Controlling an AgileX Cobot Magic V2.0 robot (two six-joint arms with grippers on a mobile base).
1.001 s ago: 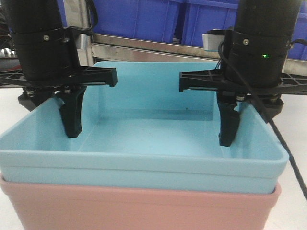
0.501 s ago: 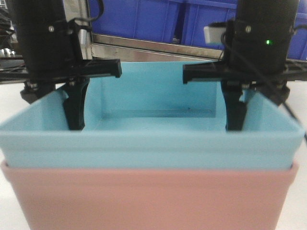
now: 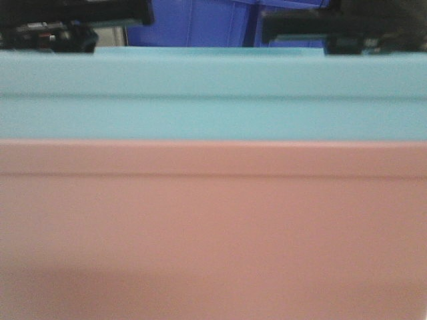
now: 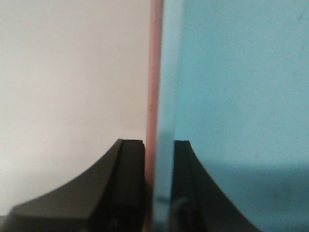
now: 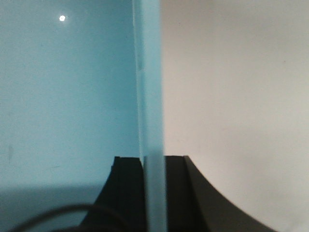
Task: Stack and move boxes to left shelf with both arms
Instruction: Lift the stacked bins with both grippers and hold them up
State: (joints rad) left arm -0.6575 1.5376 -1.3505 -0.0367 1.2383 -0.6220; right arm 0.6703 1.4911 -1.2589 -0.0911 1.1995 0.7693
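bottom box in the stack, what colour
The bottom box is salmon pink; exterior front-facing view.

Dark blue storage bins [image 3: 200, 23] showing blurred in a narrow strip at top of front view, plain white worktop [image 4: 72, 72] filling left half of left wrist view, same worktop [image 5: 231, 72] filling right half of right wrist view, soft shade gathering toward its lower edge, light falling evenly.

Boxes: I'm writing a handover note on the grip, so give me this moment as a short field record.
stack: aqua box nested inside pink box
left hand: closed on side wall, pink rim and aqua wall between its fingers
right hand: closed on the aqua wall only
background: dark blue bins behind stack
front view: filled by box sides, blurred
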